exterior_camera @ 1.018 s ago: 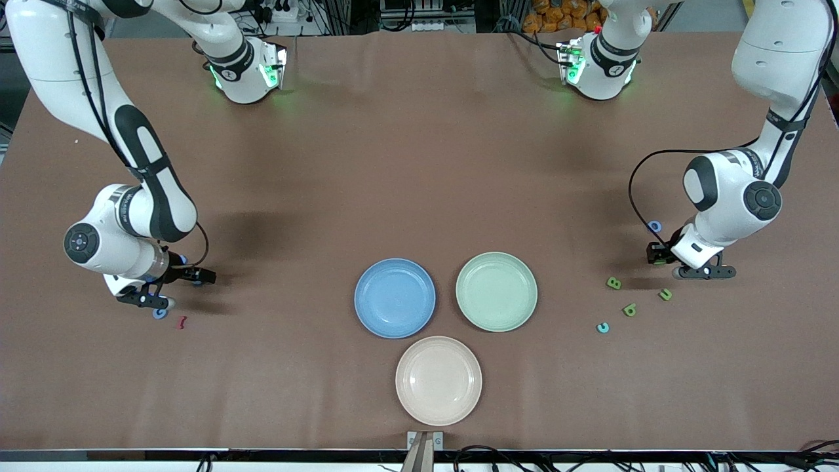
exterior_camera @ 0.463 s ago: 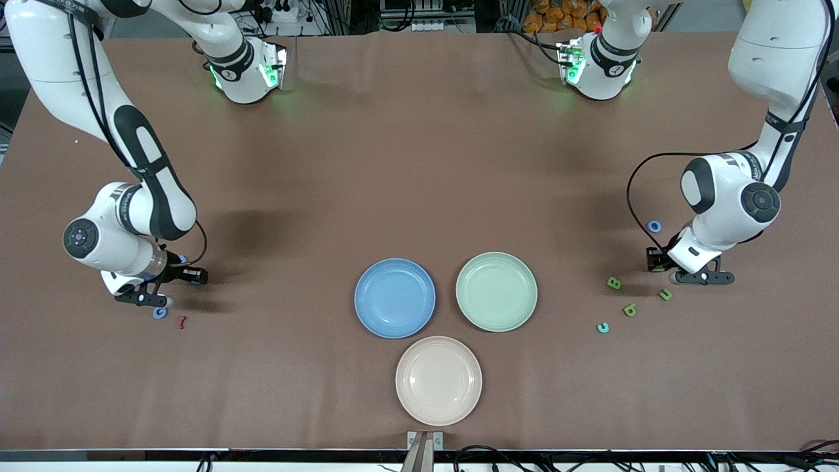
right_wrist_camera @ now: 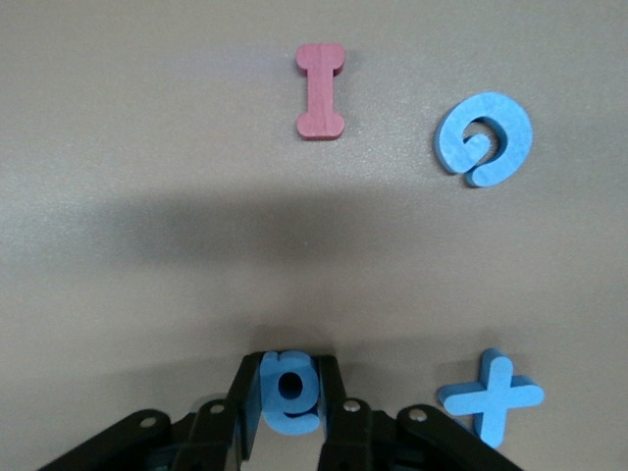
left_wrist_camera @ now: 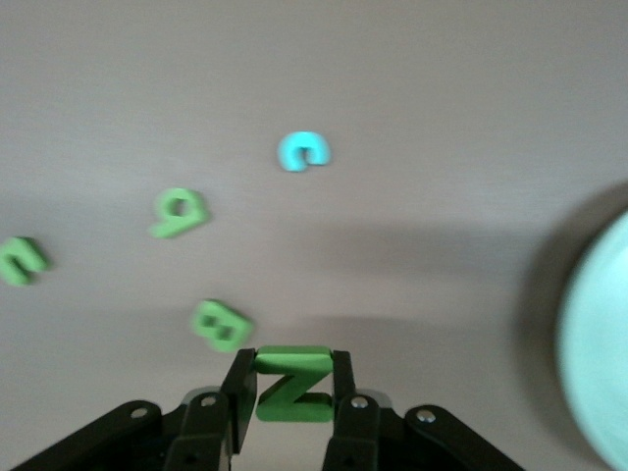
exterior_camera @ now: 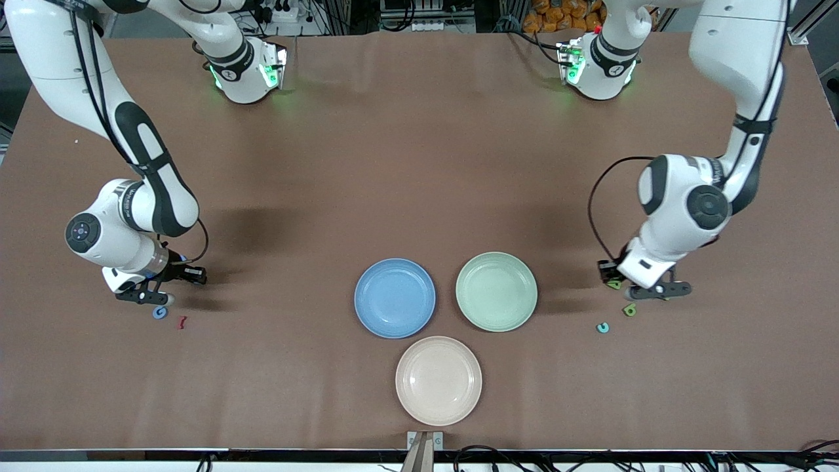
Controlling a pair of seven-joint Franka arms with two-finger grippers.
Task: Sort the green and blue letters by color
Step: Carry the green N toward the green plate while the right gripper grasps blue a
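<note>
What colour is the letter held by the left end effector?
Green: a Z-shaped letter clamped in the left end effector, clearest in the left wrist view.

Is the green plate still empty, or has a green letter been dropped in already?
Empty. The green plate shows only bare surface; the left end effector has a green Z clamped between its fingers above the table.

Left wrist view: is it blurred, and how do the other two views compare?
Left wrist view: loose letters and green plate smeared, the held green Z crisp. Right wrist view: sharp, red I clean-edged. Front view: even light, soft arm shadows on table.
</note>
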